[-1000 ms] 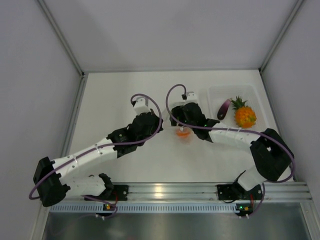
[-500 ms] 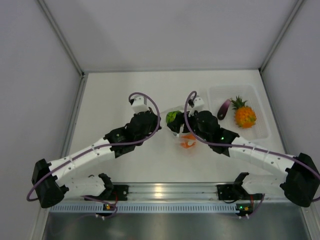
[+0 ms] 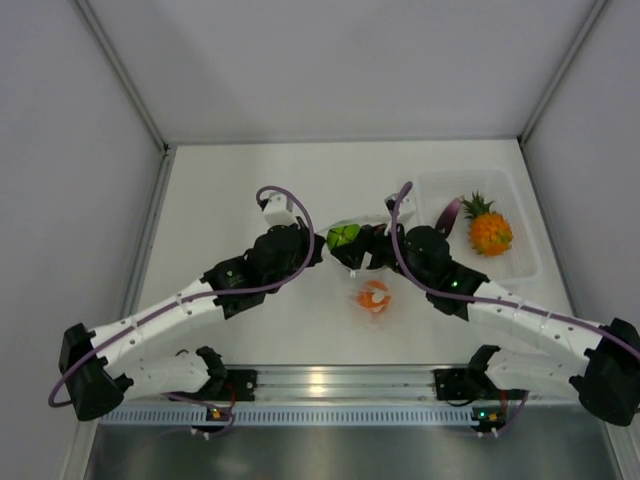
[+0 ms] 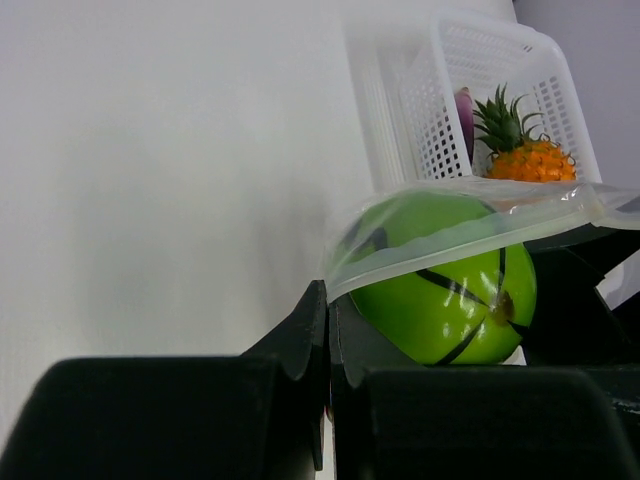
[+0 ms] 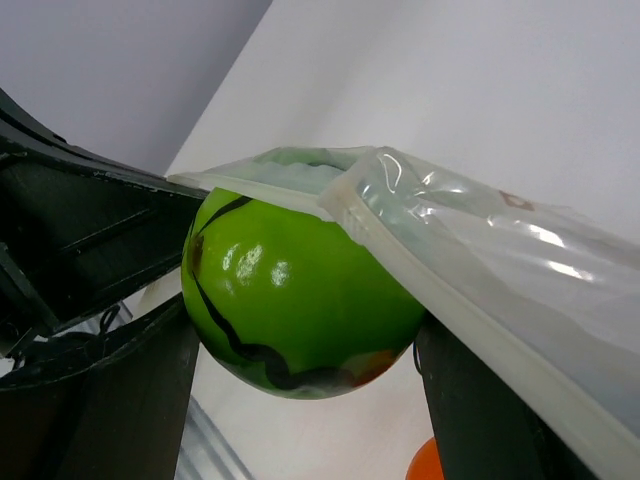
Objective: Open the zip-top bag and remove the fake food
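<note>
Left arm [image 3: 180, 305]: stretched low from the near left corner of the surface [image 3: 230, 180] toward its middle. Left gripper [image 3: 316, 244]: fingers [image 4: 305, 335] pressed together on the edge of the zip-top bag [image 4: 470, 215]. Right arm [image 3: 520, 320]: extended from the near right corner, wrist turned leftward. Right gripper [image 3: 364, 250]: fingers [image 5: 480, 420] spread wide, clasping the green ball [image 5: 300, 300].

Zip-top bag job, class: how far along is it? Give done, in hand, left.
Done: zip-top bag open; pineapple and eggplant lie in the tray, the small orange in the bag. In hand: left gripper pinches the bag's rim, right gripper grips the green ball at its mouth. Left: draw the ball clear, set it down.
</note>
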### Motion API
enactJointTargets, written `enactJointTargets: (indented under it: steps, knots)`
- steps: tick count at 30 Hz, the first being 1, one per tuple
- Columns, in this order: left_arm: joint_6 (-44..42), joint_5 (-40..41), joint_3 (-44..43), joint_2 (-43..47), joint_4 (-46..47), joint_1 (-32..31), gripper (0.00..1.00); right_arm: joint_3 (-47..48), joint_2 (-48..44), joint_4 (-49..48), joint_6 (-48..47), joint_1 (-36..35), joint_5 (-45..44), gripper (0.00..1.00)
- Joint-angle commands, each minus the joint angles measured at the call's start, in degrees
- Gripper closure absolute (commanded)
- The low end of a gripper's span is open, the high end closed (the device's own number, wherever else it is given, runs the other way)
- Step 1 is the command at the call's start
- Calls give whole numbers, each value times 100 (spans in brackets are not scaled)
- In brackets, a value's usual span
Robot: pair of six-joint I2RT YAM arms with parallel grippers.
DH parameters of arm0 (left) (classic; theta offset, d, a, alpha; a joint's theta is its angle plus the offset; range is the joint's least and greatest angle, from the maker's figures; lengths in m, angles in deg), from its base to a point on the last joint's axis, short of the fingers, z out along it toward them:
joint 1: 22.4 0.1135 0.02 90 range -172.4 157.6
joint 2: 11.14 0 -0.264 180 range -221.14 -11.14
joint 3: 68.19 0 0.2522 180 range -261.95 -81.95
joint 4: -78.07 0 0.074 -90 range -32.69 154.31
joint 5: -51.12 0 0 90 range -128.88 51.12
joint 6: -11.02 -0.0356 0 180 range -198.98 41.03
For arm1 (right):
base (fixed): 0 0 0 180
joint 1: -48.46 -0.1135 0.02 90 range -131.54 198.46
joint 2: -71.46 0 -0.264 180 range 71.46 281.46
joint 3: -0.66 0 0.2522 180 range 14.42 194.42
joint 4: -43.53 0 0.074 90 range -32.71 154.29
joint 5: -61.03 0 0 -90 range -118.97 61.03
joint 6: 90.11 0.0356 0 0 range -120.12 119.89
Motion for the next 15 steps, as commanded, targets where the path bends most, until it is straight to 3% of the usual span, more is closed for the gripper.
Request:
enactJointTargets:
  steps: [1,7,15]
  knots:
    - [1,-33,103,179,9,69,100,418,100,-697,379,-84,-201,51]
    - [-192,-182,42,108,106,-54,100,816,567,-511,19,-461,-966,52]
    - [-140,11,261,38,97,-63,100,279,164,-1645,-97,-567,-141,59]
